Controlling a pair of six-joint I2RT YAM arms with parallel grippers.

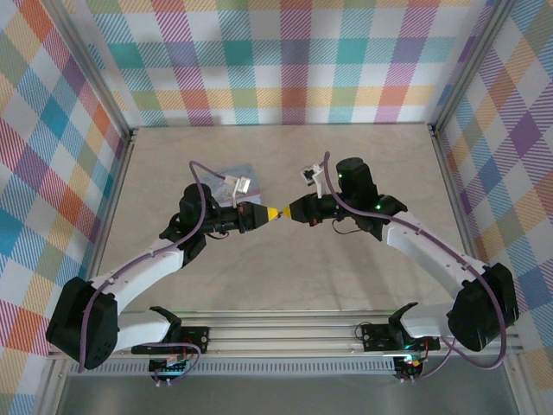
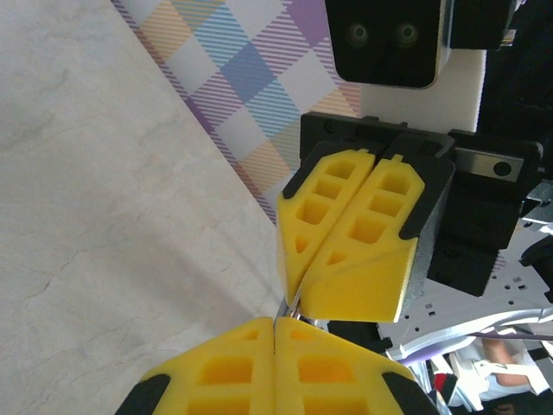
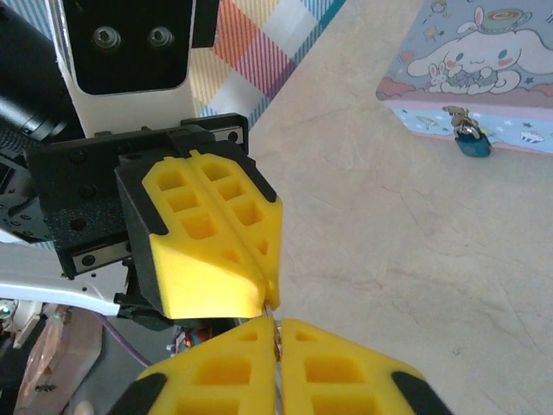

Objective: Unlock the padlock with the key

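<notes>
The left arm bends in over the bench [image 1: 173, 156], and the left claw [image 2: 274, 324] is shut tight on the thin key [image 2: 288, 309]. The right claw [image 3: 276, 322] meets it tip to tip, its jaws a crack apart round the key; I cannot tell if it grips. The padlock [image 3: 472, 140] hangs on the tin [image 3: 484, 69], apart from both.

**White Links, Black Joints, Yellow Fingers**

The left arm [image 1: 145, 261] and the right arm [image 1: 432, 253] have white link shells and black joint housings, and a purple cable [image 1: 197, 186] runs along each. The left gripper [image 1: 270, 214] and the right gripper [image 1: 290, 212] carry yellow wedge-shaped fingers [image 3: 203, 233] moulded with square pockets and seated in black mounts. Behind the fingers is a white plate with a black panel [image 3: 130, 60], which bears two screws [image 3: 105, 36]. A small green light [image 1: 378, 206] glows on the right arm.
</notes>
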